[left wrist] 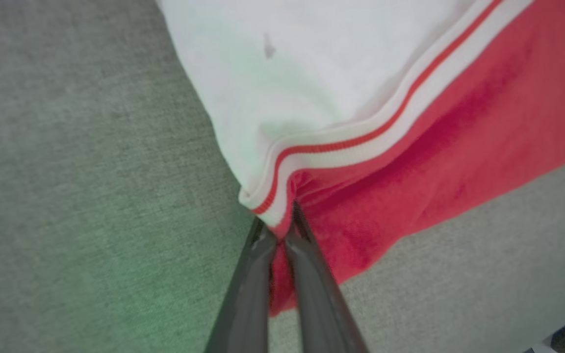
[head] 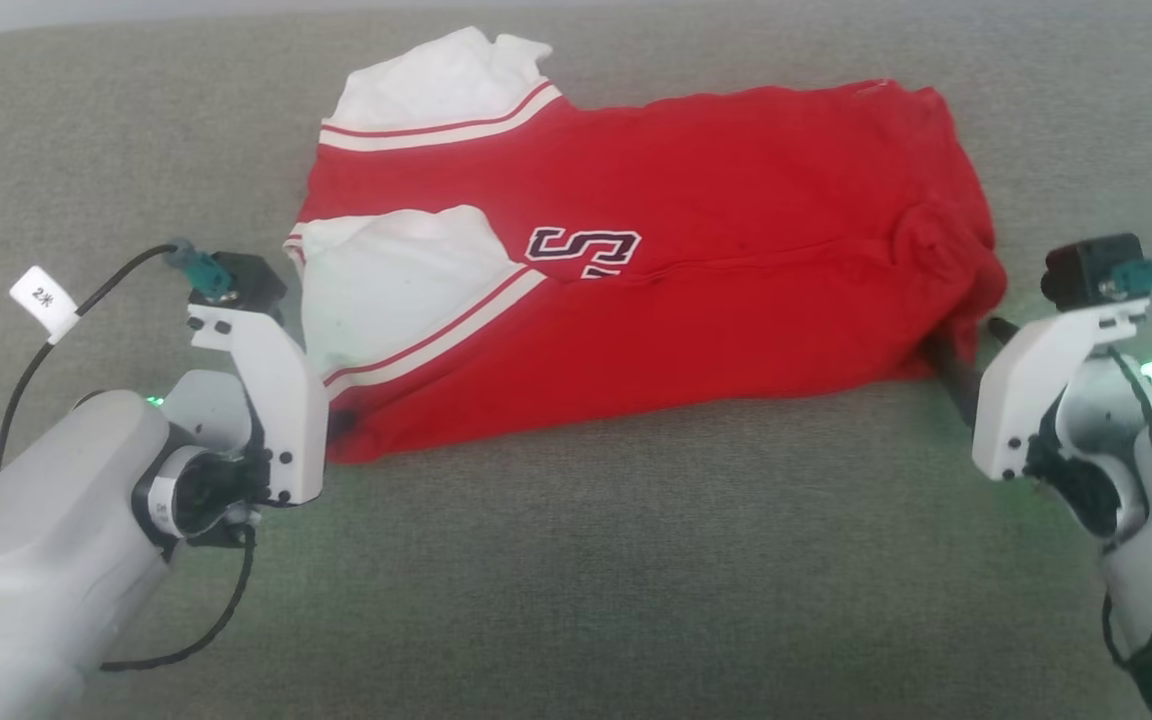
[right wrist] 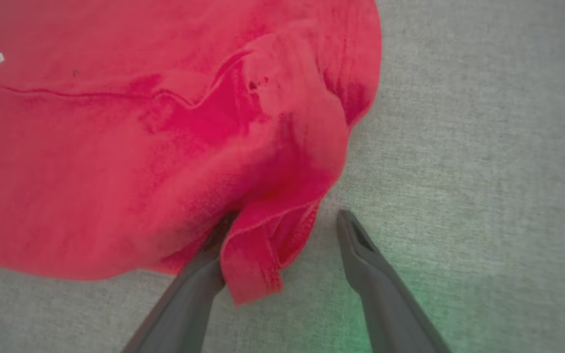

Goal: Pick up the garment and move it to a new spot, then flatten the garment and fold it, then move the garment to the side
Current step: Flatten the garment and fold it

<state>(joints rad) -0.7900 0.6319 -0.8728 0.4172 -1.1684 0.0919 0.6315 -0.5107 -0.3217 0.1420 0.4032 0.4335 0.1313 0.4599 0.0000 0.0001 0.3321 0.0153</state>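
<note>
Red garment (left wrist: 410, 162) corner pinched by left tool (left wrist: 282, 235).

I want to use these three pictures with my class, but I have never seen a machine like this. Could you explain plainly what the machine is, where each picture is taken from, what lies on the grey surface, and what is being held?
This is a two-armed robot. Each pale arm ends in a gripper with two long dark fingers.

The wide picture comes from a camera on the robot's head, looking down at its work. The other two come from cameras on its wrists, each looking along that arm's own fingers.

On the grey fabric surface lies a small red jersey-style shirt with white sleeves, striped trim and a dark printed letter, loosely folded.

The left gripper is shut, pinching the shirt's corner below the striped trim. The right gripper is open at the opposite end: one finger is tucked under a red fold, the other hangs over bare surface. It holds nothing yet.
</note>
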